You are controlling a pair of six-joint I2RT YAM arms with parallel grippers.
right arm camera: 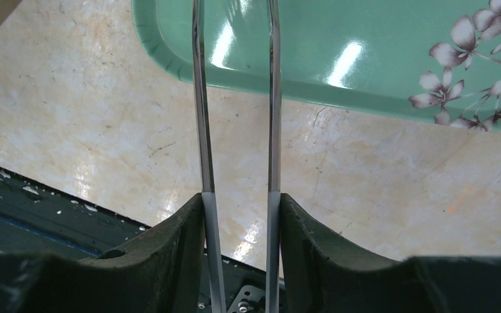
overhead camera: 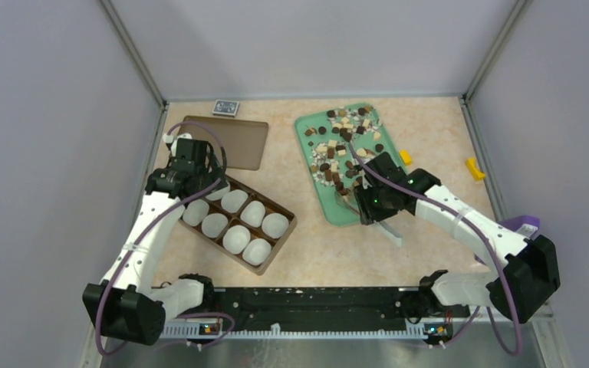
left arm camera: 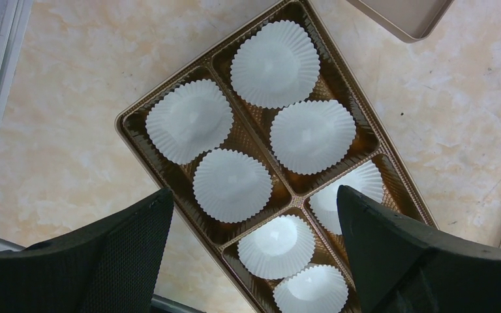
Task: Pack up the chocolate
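Right fingers [right arm camera: 169, 254] pinch tongs [right arm camera: 200, 130]; chocolate [overhead camera: 345, 135] runs along tray [overhead camera: 335, 215].

Over on the left, the left arm [overhead camera: 142, 245] runs up along the left edge of the table [overhead camera: 318, 249], wrist tipped over, the left gripper [left arm camera: 254, 195] facing down at a slant with its jaws spread wide and nothing between them. The right arm [overhead camera: 460, 218] angles in from the near right corner, and the right gripper [right arm camera: 241, 202] pinches metal tongs [right arm camera: 201, 130], fingers [right arm camera: 169, 254] pressed on both blades.
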